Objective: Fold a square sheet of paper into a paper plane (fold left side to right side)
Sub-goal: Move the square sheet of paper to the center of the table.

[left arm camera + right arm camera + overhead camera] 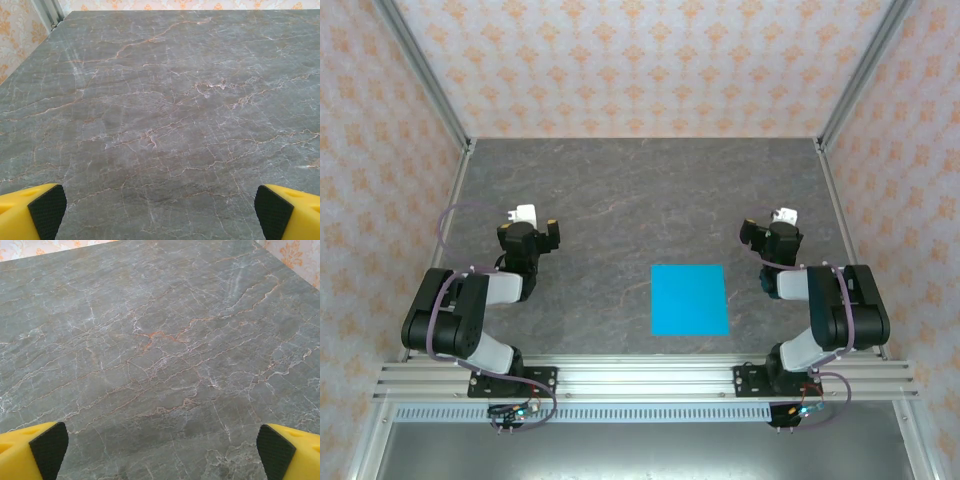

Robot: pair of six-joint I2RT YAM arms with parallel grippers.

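The grey marbled table (620, 190) fills the wallpapered enclosure, with the left arm (460, 315) and right arm (835, 310) folded back at its near edge. The square sheet of paper (690, 299) lies flat and unfolded right of centre, near the right arm, touched by nothing. The left gripper (160, 210) and right gripper (162, 450) hover over bare tabletop, fingers spread wide, holding nothing

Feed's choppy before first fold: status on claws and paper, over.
Left claw open, empty. Right claw open, empty. Bright cyan-blue square paper sheet flat, unfolded, on grey marbled table. Nothing blocking it.
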